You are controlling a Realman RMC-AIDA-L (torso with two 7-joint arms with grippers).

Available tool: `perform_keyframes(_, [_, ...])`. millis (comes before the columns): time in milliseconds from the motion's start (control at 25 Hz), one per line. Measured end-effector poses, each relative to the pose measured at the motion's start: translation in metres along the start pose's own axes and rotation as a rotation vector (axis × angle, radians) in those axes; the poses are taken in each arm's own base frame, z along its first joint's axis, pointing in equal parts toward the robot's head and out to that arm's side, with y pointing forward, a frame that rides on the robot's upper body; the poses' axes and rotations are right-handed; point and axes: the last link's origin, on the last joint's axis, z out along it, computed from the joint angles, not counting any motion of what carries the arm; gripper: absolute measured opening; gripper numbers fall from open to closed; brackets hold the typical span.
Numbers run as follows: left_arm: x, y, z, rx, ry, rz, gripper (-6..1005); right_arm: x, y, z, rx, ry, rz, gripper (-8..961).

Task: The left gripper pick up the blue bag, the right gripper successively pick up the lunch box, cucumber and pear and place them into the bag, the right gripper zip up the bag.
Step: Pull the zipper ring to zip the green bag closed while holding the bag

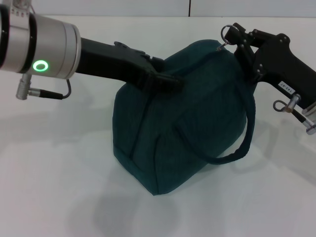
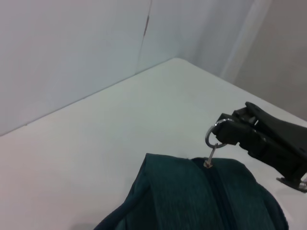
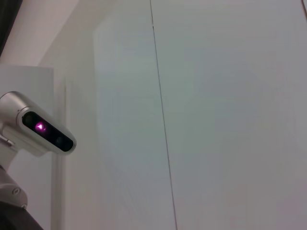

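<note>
The blue bag [image 1: 182, 123] sits on the white table [image 1: 54, 187], bulging, with its top seam closed. My left gripper [image 1: 170, 80] is open over the fabric at the bag's top left. At the bag's top right corner my right gripper [image 1: 233, 35] is shut on the ring zipper pull [image 1: 226, 32]. In the left wrist view the right gripper [image 2: 224, 132] holds the zipper pull [image 2: 212, 138] just above the bag [image 2: 201, 201]. One loop handle [image 1: 247, 133] hangs down the bag's right side. The lunch box, cucumber and pear are out of view.
Bare white tabletop [image 2: 120, 124] surrounds the bag, with a pale wall [image 1: 148, 7] behind its far edge. The right wrist view shows only the wall and a silver camera head [image 3: 36, 127] with a magenta light.
</note>
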Motion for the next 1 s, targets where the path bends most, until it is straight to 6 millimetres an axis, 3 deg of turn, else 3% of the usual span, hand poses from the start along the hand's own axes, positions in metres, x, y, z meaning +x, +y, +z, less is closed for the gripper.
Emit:
perform_keyframes(80, [-0.0005, 0.0006, 0.001, -0.001, -0.002, 0.01, 830, 0.0, 0.0, 0.0, 0.0, 0.0, 0.0, 97])
perform_keyframes(520, [-0.002, 0.0032, 0.0032, -0.013, -0.013, 0.055, 394, -0.0001, -0.0001, 0.0006, -0.001, 0.0, 0.009, 105])
perform_keyframes(840, [-0.004, 0.0061, 0.0058, -0.024, -0.026, 0.093, 152, -0.0003, 0.0, 0.0007, -0.002, -0.001, 0.013, 111])
perform_keyframes(1000, [-0.0042, 0.0064, 0.0057, -0.026, -0.025, 0.096, 133, -0.0005, 0.0002, 0.0004, -0.002, -0.003, 0.013, 114])
